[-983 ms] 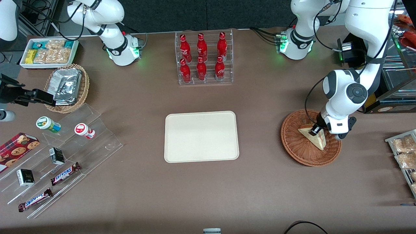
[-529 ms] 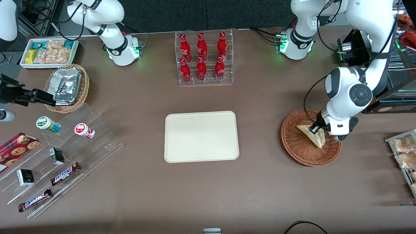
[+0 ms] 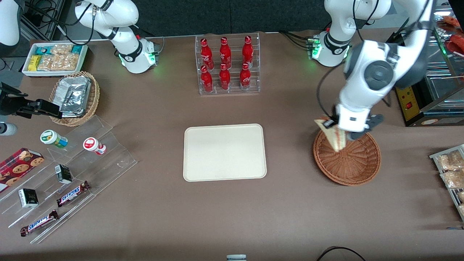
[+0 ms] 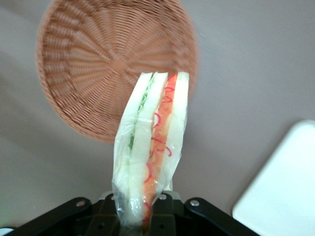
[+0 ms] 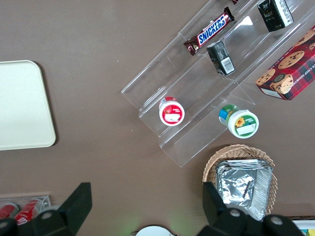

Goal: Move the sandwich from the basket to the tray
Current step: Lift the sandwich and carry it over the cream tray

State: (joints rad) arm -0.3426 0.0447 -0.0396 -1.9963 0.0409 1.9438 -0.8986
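My left gripper (image 3: 331, 124) (image 4: 139, 210) is shut on the sandwich (image 3: 334, 136) (image 4: 153, 142), a plastic-wrapped white wedge with red and green filling. It hangs in the air above the rim of the reddish-brown wicker basket (image 3: 353, 163) (image 4: 93, 64), on the side nearest the tray. The basket has nothing in it. The cream rectangular tray (image 3: 224, 152) (image 4: 283, 191) (image 5: 22, 105) lies flat at the table's middle, bare, toward the parked arm's end from the basket.
A clear rack of red bottles (image 3: 227, 65) stands farther from the front camera than the tray. Bagged pastries (image 3: 449, 170) lie at the working arm's end. Toward the parked arm's end are a tan basket of foil packets (image 3: 74, 97), an acrylic snack stand (image 3: 69, 174) and a snack tray (image 3: 54, 58).
The gripper has lifted the sandwich out of the basket and carried it up and toward the tray, from the basket's middle to above its rim.
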